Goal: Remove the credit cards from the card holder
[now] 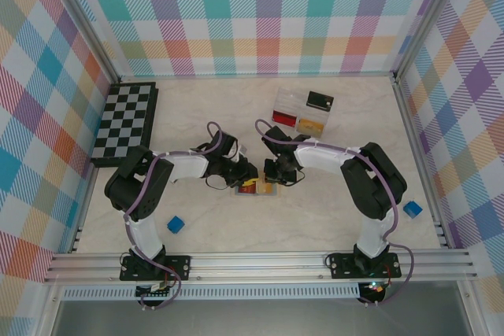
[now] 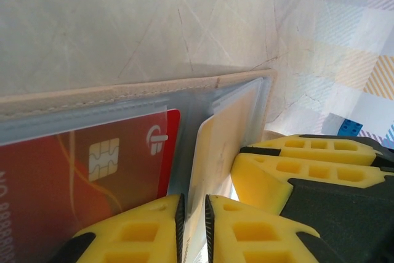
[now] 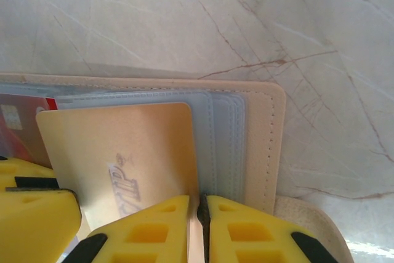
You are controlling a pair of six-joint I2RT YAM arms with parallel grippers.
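The card holder point(image 1: 257, 190) lies open on the table, tan rim point(image 2: 92, 95) point(image 3: 266, 140) round a pale blue lining. A red credit card point(image 2: 74, 170) point(image 3: 15, 124) sits in its left panel under a clear sleeve. A gold credit card point(image 2: 225, 133) point(image 3: 123, 152) marked VIP stands tilted up out of the right panel. My left gripper point(image 1: 246, 179) point(image 2: 194, 226) is closing on the gold card's lower edge. My right gripper point(image 1: 272, 177) point(image 3: 198, 226) is shut on that card's right edge. Its fingers point(image 2: 277, 170) almost touch my left ones.
A checkerboard point(image 1: 124, 122) lies at the back left. A clear compartment box point(image 1: 303, 112) stands behind the holder. One blue cube point(image 1: 175, 224) rests near the left arm's base, another point(image 1: 413, 209) point(image 2: 352, 126) at the right. Plaid walls and metal rails enclose the table.
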